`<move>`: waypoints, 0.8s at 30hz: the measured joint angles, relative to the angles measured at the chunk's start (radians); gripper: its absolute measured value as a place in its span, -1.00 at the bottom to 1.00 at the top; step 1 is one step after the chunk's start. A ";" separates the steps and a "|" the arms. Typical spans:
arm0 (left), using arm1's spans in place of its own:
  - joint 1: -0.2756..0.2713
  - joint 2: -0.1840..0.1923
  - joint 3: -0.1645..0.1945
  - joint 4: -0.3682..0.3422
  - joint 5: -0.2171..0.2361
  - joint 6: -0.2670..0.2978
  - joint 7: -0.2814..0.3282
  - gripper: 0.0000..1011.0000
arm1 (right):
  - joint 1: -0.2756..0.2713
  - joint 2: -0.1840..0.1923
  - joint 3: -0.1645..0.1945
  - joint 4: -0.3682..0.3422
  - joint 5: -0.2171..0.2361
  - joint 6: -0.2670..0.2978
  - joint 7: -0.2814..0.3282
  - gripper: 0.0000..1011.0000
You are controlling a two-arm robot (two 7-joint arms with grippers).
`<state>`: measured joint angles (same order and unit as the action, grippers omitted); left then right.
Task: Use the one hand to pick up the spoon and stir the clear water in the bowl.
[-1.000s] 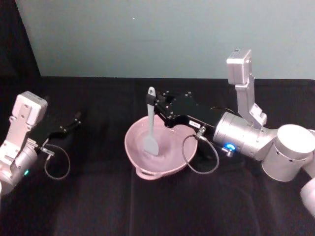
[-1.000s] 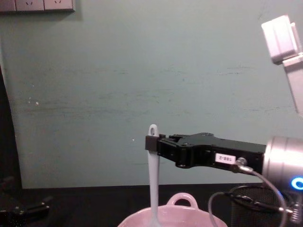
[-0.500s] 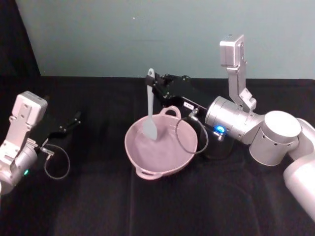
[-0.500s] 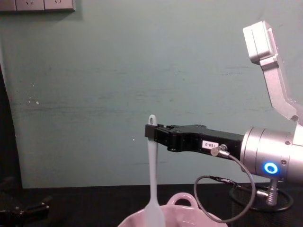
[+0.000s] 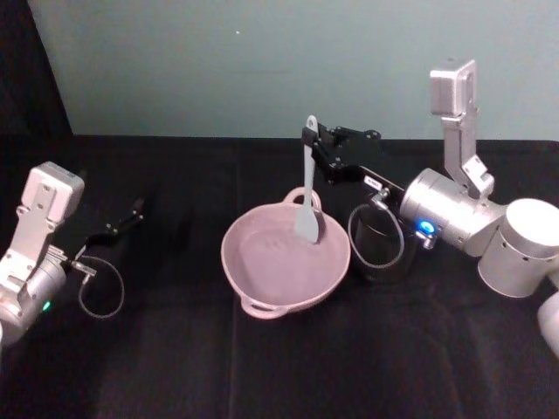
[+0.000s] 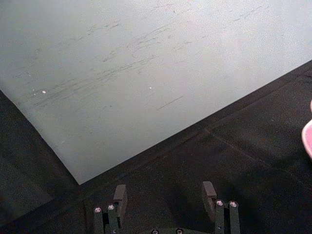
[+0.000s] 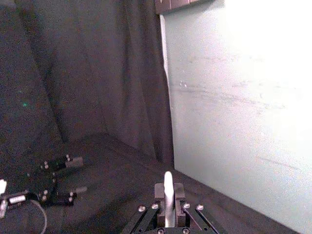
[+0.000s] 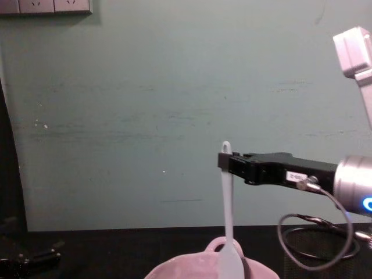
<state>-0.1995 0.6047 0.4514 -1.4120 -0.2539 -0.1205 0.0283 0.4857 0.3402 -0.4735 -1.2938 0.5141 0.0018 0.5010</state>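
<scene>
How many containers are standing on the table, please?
2. The pink bowl sits mid-table; the black mesh cup stands close beside it on the robot's right. None seems hidden.

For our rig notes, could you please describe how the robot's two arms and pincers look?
The right pincer and left pincer are black; the right carries a small white label. Each sits on a silver cylindrical wrist with a looping grey cable and a pale boxy camera; the right wrist has a blue light ring.
</scene>
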 joint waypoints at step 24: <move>0.000 0.000 0.000 0.000 0.000 0.000 0.000 1.00 | -0.100 0.046 -0.029 -0.168 0.000 0.054 0.029 -0.76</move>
<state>-0.1995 0.6047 0.4514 -1.4120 -0.2539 -0.1205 0.0283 0.3855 0.3864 -0.5028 -1.4622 0.5143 0.0556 0.5303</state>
